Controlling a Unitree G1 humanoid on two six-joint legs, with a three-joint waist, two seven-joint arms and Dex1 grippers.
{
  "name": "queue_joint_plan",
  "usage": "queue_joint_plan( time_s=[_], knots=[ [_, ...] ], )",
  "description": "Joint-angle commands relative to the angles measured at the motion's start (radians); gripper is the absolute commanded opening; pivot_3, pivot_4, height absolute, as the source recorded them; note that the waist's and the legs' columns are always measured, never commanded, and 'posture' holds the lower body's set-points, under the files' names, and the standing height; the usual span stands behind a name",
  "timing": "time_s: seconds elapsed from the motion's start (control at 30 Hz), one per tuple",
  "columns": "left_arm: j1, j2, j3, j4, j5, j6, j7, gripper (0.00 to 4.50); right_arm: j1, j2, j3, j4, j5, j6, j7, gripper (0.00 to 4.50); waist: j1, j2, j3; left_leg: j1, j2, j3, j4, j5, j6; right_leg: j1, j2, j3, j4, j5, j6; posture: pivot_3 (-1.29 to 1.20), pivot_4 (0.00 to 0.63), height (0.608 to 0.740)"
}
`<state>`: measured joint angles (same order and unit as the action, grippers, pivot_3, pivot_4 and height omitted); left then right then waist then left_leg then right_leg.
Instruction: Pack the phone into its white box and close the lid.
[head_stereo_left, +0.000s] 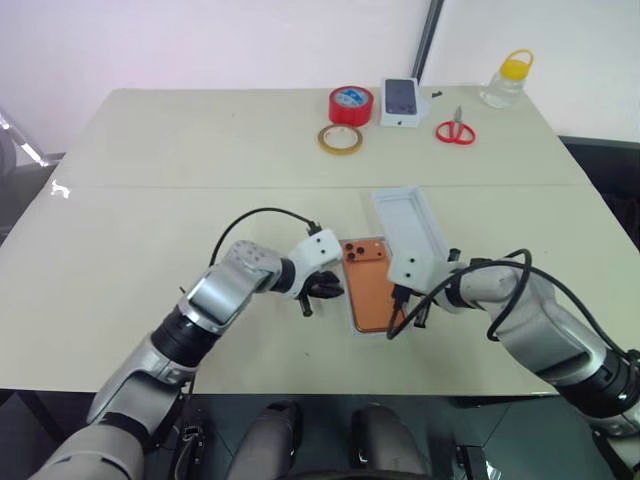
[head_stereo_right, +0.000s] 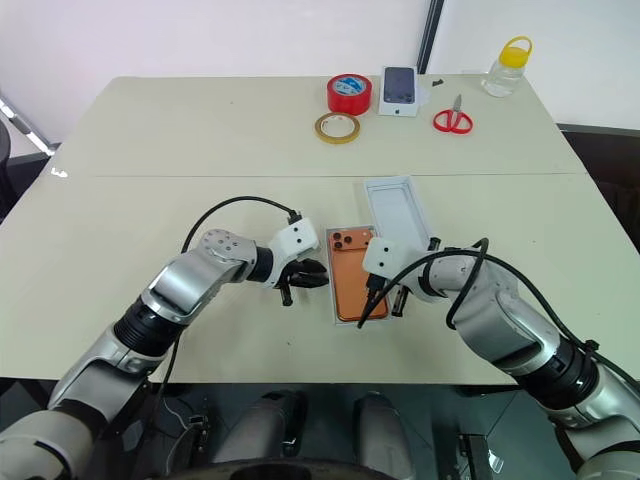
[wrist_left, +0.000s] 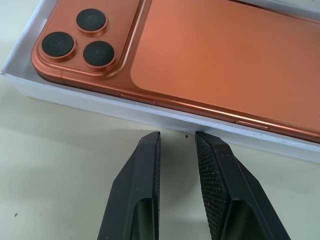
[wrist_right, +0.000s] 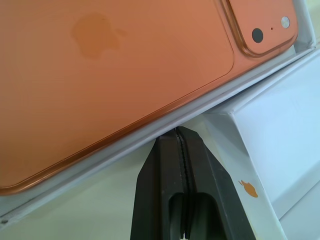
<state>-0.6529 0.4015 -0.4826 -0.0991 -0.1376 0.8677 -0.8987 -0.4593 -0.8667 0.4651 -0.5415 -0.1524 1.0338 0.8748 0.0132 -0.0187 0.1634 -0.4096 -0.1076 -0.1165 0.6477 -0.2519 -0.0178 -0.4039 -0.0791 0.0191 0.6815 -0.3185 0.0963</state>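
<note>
The phone (head_stereo_right: 354, 283), back up, was seen lying inside the white box (wrist_left: 90, 100) near the table's (head_stereo_left: 150, 170) front edge, its camera cluster at the far corner. The lid (head_stereo_right: 398, 210) was found open side up just beside the box, on its right and slightly farther back. The left gripper (wrist_left: 176, 142) was held slightly parted and empty against the box's left wall. The right gripper (wrist_right: 179, 135) was pressed fully together, grasping nothing, at the box's right wall.
</note>
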Motion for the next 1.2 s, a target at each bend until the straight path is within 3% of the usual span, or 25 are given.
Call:
queue_joint_plan(
  time_s=[0.03,0.5,0.77,0.87,1.03,1.2],
  knots=[
    [-0.001,-0.041,-0.043,-0.015,-0.020,-0.003,-0.016,1.17,-0.011,0.016,-0.003,-0.067,0.031,-0.024,0.011,0.00,0.000,0.000,0.000,0.000,0.000,0.000,0.000,0.000,0.000,0.000,0.000,0.000,0.000,0.000,0.000,0.00,0.150,0.740],
    [0.071,0.070,0.064,-0.070,-0.041,0.007,0.000,1.17,-0.005,-0.002,-0.014,-0.069,0.057,-0.038,0.017,0.00,-0.017,0.000,0.000,0.000,0.001,0.000,0.000,0.000,0.000,-0.001,0.001,0.000,0.001,0.000,0.000,0.00,0.150,0.740],
    [0.133,0.153,0.167,-0.117,-0.086,0.006,0.007,1.17,-0.023,-0.091,-0.096,0.016,0.061,-0.115,0.036,0.00,-0.027,0.000,0.000,0.000,0.001,0.000,0.000,0.000,0.000,-0.001,0.001,0.000,0.001,0.000,0.000,0.00,0.150,0.740],
    [0.206,0.220,0.245,-0.153,-0.134,-0.067,-0.042,1.12,-0.058,-0.121,-0.169,0.065,0.104,-0.123,0.072,0.86,-0.030,0.000,0.000,0.000,0.001,0.000,-0.001,0.000,0.000,-0.002,0.001,0.000,0.001,0.000,0.000,0.00,0.150,0.740],
    [0.338,0.291,0.414,-0.186,-0.234,-0.219,-0.132,1.12,-0.215,0.055,-0.274,0.151,0.210,0.150,0.012,3.42,-0.028,0.001,0.000,0.000,0.002,0.000,-0.001,0.000,0.000,-0.002,0.001,0.000,0.001,0.000,0.000,0.00,0.150,0.740],
    [0.399,0.305,0.500,-0.152,-0.235,-0.410,-0.156,1.12,-0.402,0.343,-0.349,0.367,0.219,0.457,-0.169,3.42,-0.027,0.001,0.000,0.000,0.002,0.000,-0.001,0.000,-0.001,-0.002,0.001,0.001,0.001,0.000,-0.001,0.00,0.150,0.740]
  ],
)
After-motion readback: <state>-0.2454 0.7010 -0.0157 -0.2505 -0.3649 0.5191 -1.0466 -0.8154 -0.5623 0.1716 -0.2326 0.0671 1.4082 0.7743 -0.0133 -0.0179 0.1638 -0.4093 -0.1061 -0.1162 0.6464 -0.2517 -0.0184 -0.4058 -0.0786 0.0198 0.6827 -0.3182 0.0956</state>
